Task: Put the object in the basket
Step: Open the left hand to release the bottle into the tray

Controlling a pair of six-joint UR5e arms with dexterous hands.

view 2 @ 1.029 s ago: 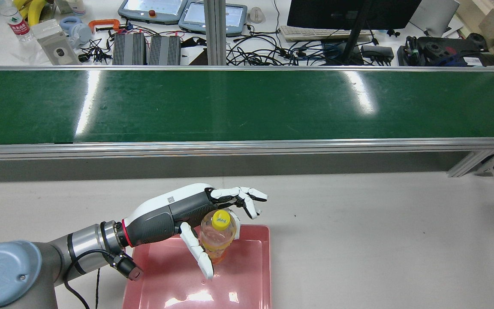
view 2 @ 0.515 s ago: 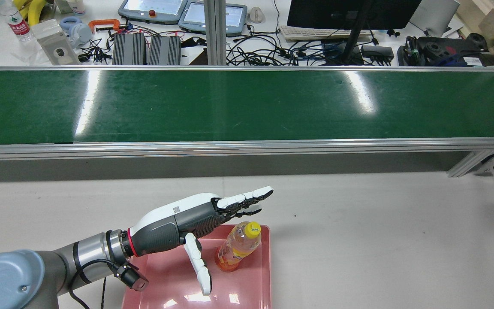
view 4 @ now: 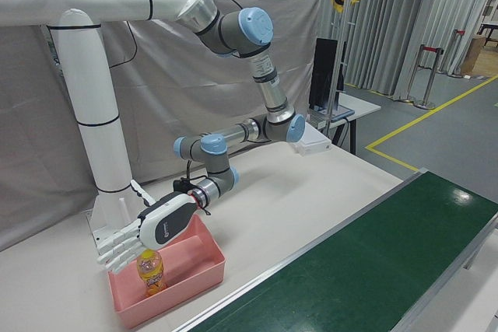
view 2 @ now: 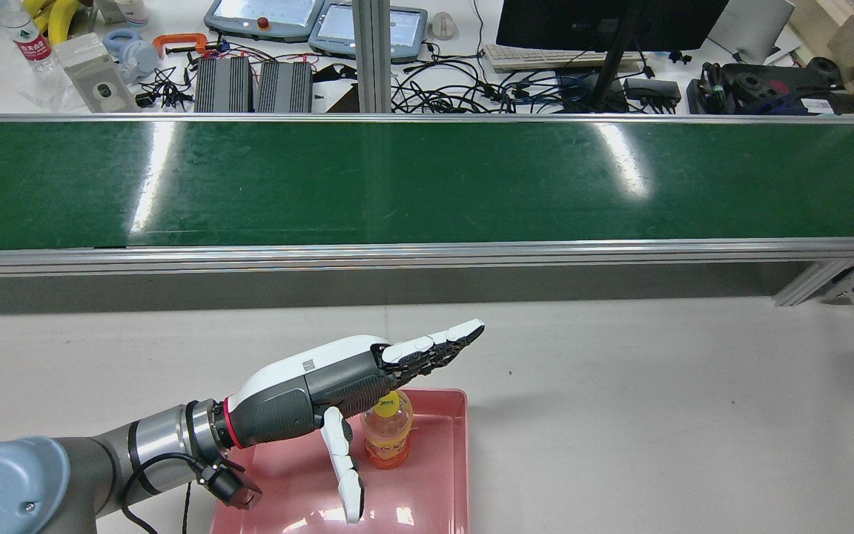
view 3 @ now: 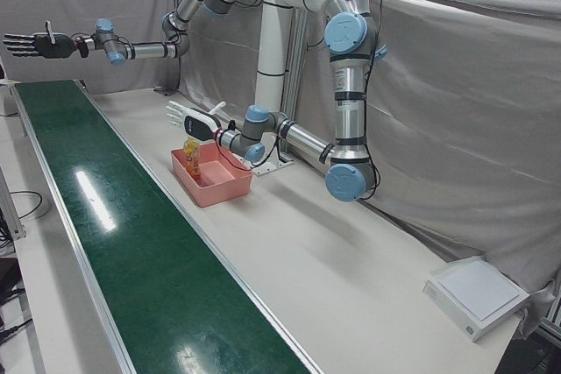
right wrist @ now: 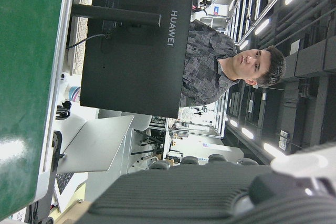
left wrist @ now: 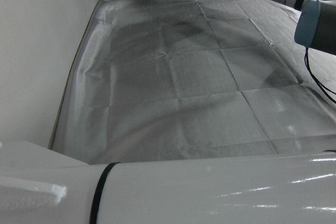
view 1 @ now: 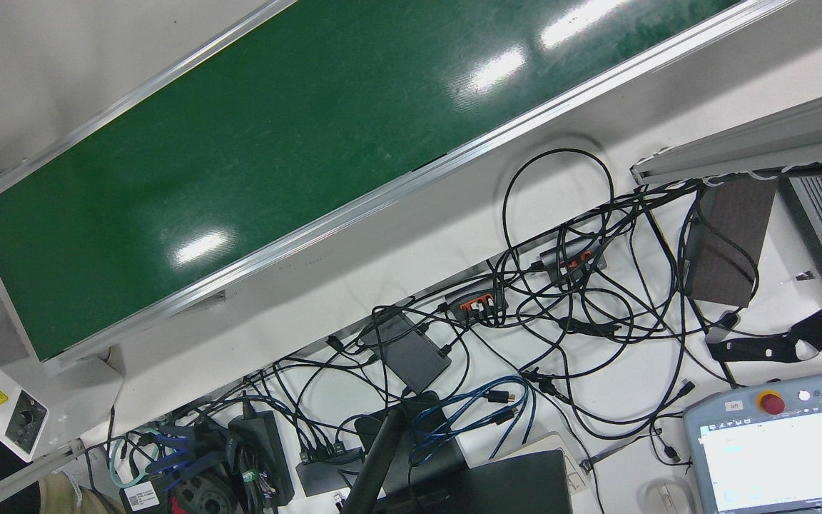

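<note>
A clear bottle point(view 2: 388, 437) with orange drink and a yellow cap stands upright in the pink basket point(view 2: 434, 475). My left hand point(view 2: 353, 371) hovers just over it, open, with fingers stretched flat and not touching it. The left-front view shows the bottle point(view 3: 191, 157), the hand point(view 3: 195, 120) and the basket point(view 3: 219, 186). The right-front view shows the bottle point(view 4: 151, 271) under the hand point(view 4: 148, 231) in the basket point(view 4: 191, 270). My dark right hand point(view 3: 31, 44) is held high at the far end of the belt, open with fingers spread.
The long green conveyor belt point(view 2: 427, 182) runs across the table beyond the basket, with a metal rail point(view 2: 427, 256) along its near edge. Cables, teach pendants and a monitor point(view 2: 605, 22) lie behind the belt. A white box point(view 3: 478, 295) sits at the table's corner.
My left hand let go of the bottle and straightened its fingers. The bottle leaned to the right in the basket, then came to stand upright under the hand.
</note>
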